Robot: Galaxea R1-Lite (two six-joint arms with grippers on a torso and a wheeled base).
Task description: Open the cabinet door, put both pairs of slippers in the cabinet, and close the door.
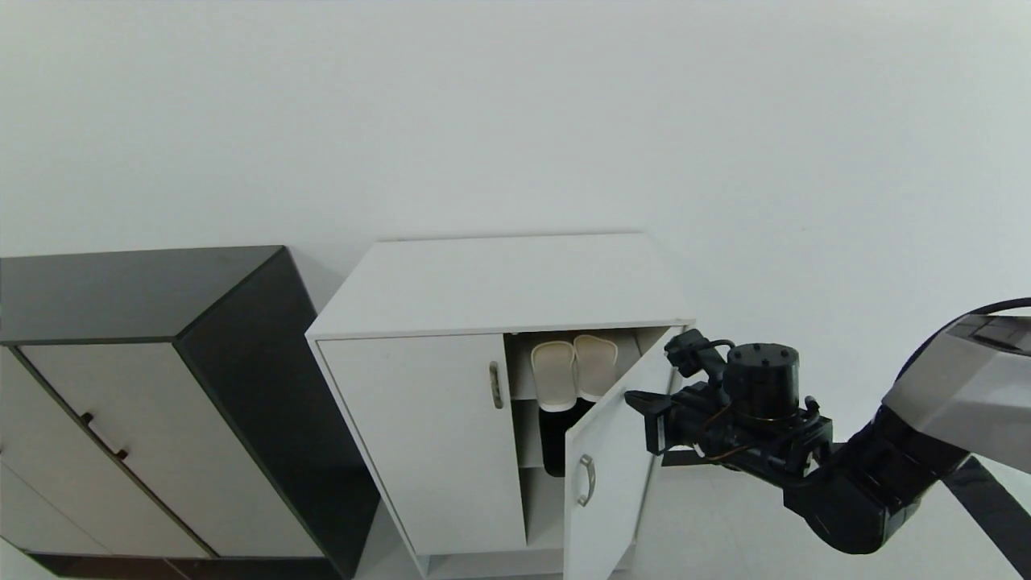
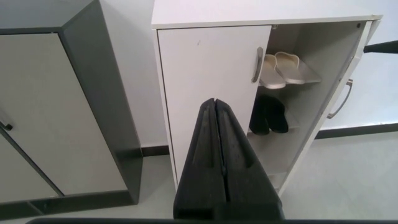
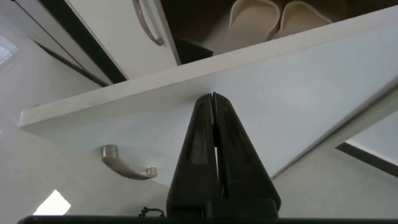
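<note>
A dark grey cabinet with pale doors (image 1: 242,362) stands on the left against the wall. Just right of it is the low white cabinet with two doors (image 1: 499,282). Its left-hand door (image 1: 419,435) is shut. Its right-hand door (image 1: 612,451) stands partly open, hinged on the right and swung out toward the near side, its long axis upright.

The right arm comes in from the right with its forearm roughly level and its wrist beside the upper half of that open door.

Through the gap both pairs show inside. The cream slippers (image 1: 573,370) lie side by side on the top shelf, and the black slippers (image 1: 554,443) sit on the shelf below. The stowing looks done, and closing the door seems to be the step left.

The right pincer (image 1: 640,400) is pressed together and holds nothing. Its tip aims at the door's outer face, higher than the curved metal handle (image 1: 585,480) and nearer the hinge side. I cannot tell whether it touches or is just short of the panel. The door lies straight ahead of it, to its left, so a push left and toward the far side should swing the panel home.

The left pincer (image 2: 214,102), also pressed together and empty, hangs on the near side facing the shut door, well apart from the cabinet. The right arm is plainly the nearer one.
</note>
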